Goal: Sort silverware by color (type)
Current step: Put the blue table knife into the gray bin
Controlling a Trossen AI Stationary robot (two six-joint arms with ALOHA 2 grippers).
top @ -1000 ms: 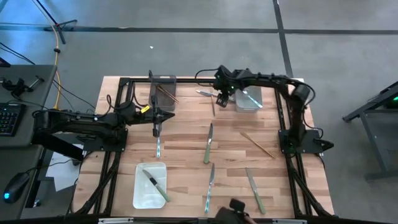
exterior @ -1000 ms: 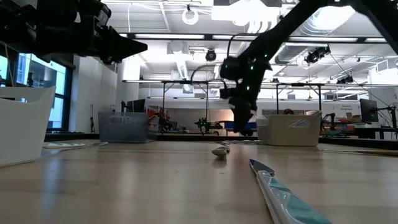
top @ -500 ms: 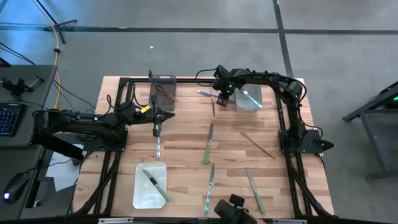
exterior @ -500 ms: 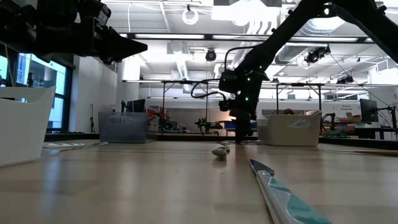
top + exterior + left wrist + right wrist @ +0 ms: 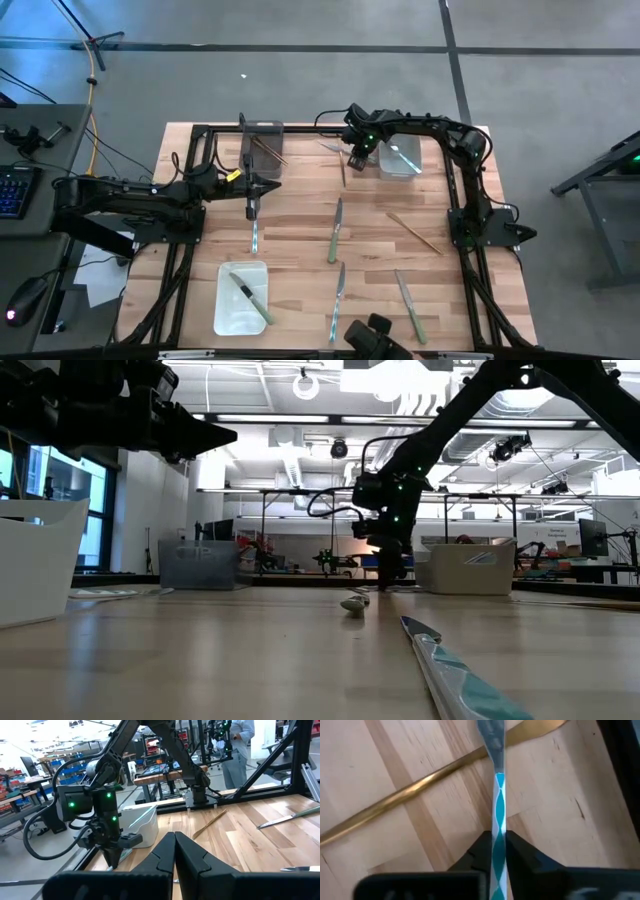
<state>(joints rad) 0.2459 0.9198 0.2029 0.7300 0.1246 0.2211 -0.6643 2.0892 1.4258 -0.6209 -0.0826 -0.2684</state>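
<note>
My right gripper (image 5: 354, 160) (image 5: 499, 854) is down at the table's far middle, shut on a slim utensil with a teal-and-white patterned handle (image 5: 498, 805) and a silvery end (image 5: 329, 150). That end lies across a golden-brown utensil (image 5: 415, 787) (image 5: 342, 170). My left gripper (image 5: 252, 207) (image 5: 175, 847) hangs shut and holding nothing above the table's left half. Loose on the wood lie green-handled knives (image 5: 334, 232) (image 5: 410, 306), a silvery piece (image 5: 254, 236) and a brown stick (image 5: 415, 232). My right gripper pinches the patterned handle (image 5: 498, 827) between its two fingers (image 5: 481, 851), which come steeply from above. The handle runs out from between them along the tabletop. Its silvery far end (image 5: 492, 732) rests over the golden-brown utensil.
Three bins stand on the table: a dark one (image 5: 262, 132) far left with a brown stick, a clear one (image 5: 400, 172) just right of my right gripper with a pale utensil, and a white one (image 5: 226, 300) near left with a green-handled knife. A person (image 5: 240, 745) stands beyond the table.
My right gripper has sunk to the tabletop beside the clear bin, and its fingers have drawn together on the patterned utensil. The utensil still lies where it was.
</note>
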